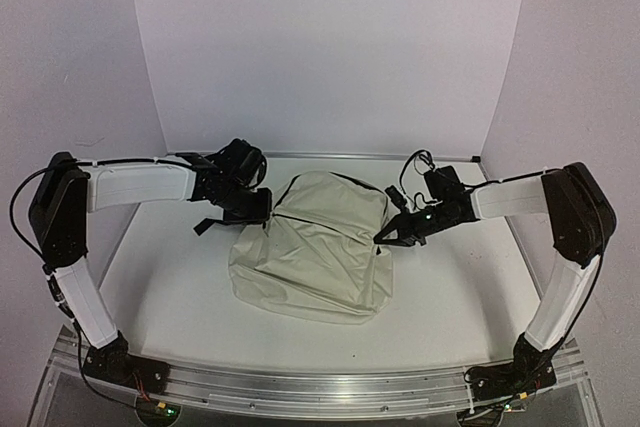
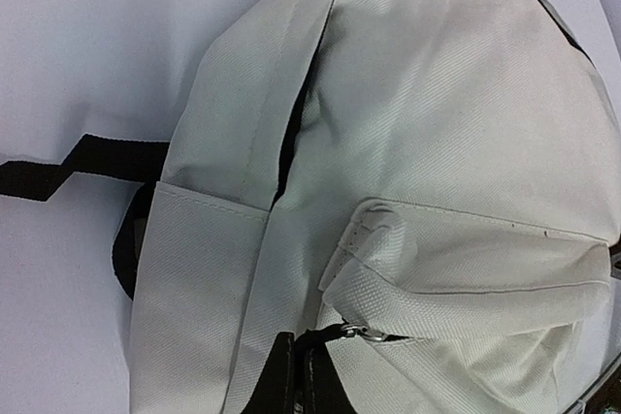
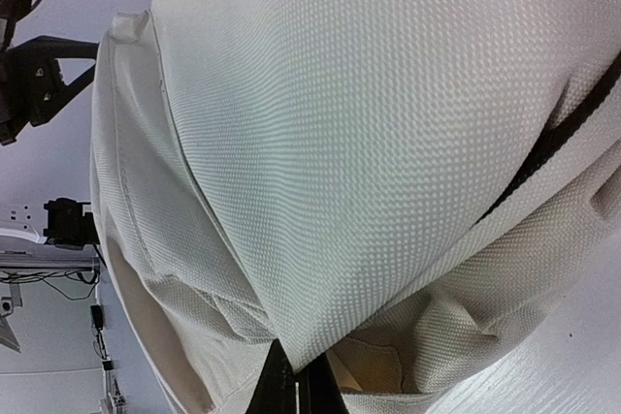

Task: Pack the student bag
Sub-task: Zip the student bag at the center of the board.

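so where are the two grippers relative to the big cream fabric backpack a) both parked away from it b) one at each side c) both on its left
b: the left gripper is at the left edge of the cream fabric backpack, the right gripper at its right edge

Both my arms reach inward, elbows raised; my left gripper (image 1: 262, 209) and right gripper (image 1: 386, 237) are clamped shut.

Top view looks down; wrist views crowd student bag (image 1: 310, 247)
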`<state>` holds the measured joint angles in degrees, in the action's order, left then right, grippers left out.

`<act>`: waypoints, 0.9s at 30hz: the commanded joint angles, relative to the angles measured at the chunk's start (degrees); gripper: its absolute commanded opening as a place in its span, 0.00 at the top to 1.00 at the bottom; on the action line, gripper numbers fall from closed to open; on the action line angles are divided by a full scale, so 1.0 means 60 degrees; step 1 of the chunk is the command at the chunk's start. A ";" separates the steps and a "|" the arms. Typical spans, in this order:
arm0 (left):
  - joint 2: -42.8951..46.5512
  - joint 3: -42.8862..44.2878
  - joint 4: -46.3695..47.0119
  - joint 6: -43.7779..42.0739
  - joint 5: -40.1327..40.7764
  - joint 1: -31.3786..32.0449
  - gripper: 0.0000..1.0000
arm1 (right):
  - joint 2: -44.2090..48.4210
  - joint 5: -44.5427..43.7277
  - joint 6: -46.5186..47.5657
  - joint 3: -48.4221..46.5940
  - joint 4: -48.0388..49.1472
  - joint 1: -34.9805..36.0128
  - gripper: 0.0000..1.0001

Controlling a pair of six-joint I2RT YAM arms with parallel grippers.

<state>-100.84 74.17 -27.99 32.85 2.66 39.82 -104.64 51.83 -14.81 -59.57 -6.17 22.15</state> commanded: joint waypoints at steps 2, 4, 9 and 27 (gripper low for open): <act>-0.0917 0.0805 0.0144 -0.0485 0.0594 -0.0735 1.00 | 0.0228 0.0180 -0.0178 0.0173 -0.0700 0.0254 1.00; -0.1251 0.1429 0.0021 -0.0632 0.0563 -0.0829 0.99 | 0.0326 0.0236 -0.0074 0.0178 -0.0715 0.0767 0.98; -0.0540 0.1335 0.0039 -0.0443 0.0349 -0.0875 0.60 | 0.0598 0.0489 0.0189 -0.0567 -0.1303 0.0671 0.48; 0.3771 -0.3418 -0.0134 0.4215 0.1898 0.1847 0.00 | -0.3017 -0.2876 0.1939 -0.7355 -0.2981 -0.0378 0.02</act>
<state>-78.10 56.84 -27.93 48.50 10.28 48.14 -114.59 40.28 -4.92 -97.47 -21.54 19.64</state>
